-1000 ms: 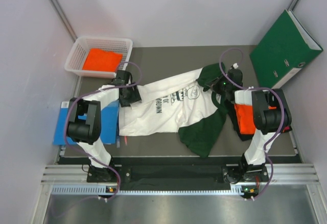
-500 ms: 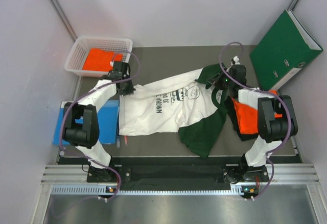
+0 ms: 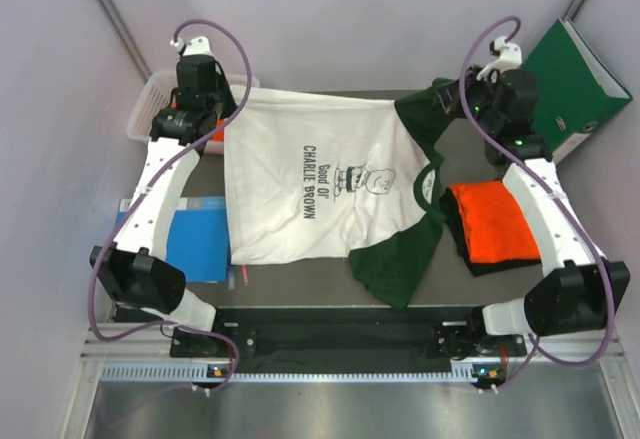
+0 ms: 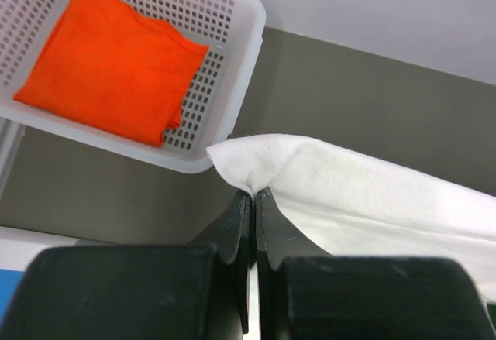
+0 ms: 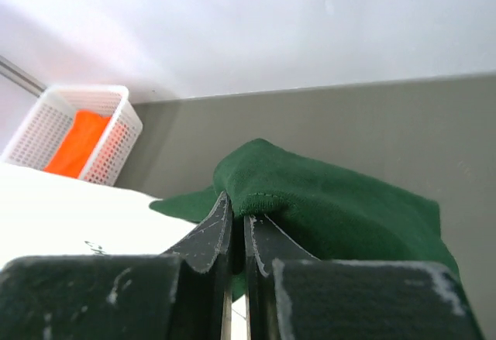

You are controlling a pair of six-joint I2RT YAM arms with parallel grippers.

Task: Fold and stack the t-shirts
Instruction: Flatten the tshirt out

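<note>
Across the far side of the table (image 3: 300,284), two robot arms hold one white t-shirt (image 3: 300,189) stretched between them, its far edge raised and its near part lying on the surface. The left gripper (image 4: 253,194) is pinched tight on the shirt's white corner. The right gripper (image 5: 237,214) is clamped just as tight on the hem of one dark green sleeve (image 5: 333,208). The other green sleeve (image 3: 395,259) sprawls at the table's near edge.

Four shirts are in view: the white one, two bright orange and one black. One orange shirt (image 4: 116,61) lies folded in the single white basket (image 4: 217,100) at the far left corner. The second orange shirt (image 3: 495,221) sits folded on the right, on top of the black shirt (image 3: 468,254), of which only a dark edge shows.

One green binder (image 3: 575,74) leans at the far right corner, just beyond the right wrist. One blue book (image 3: 200,244) lies flat at the left edge, beside the white shirt. From above, the left arm crosses the basket and part of the book, hiding most of the basket, and the right forearm runs along the outer side of the orange and black pile.

Dark chest print on the white shirt reads "Good Ol' CHARLIE BROWN" beside a small cartoon figure.
</note>
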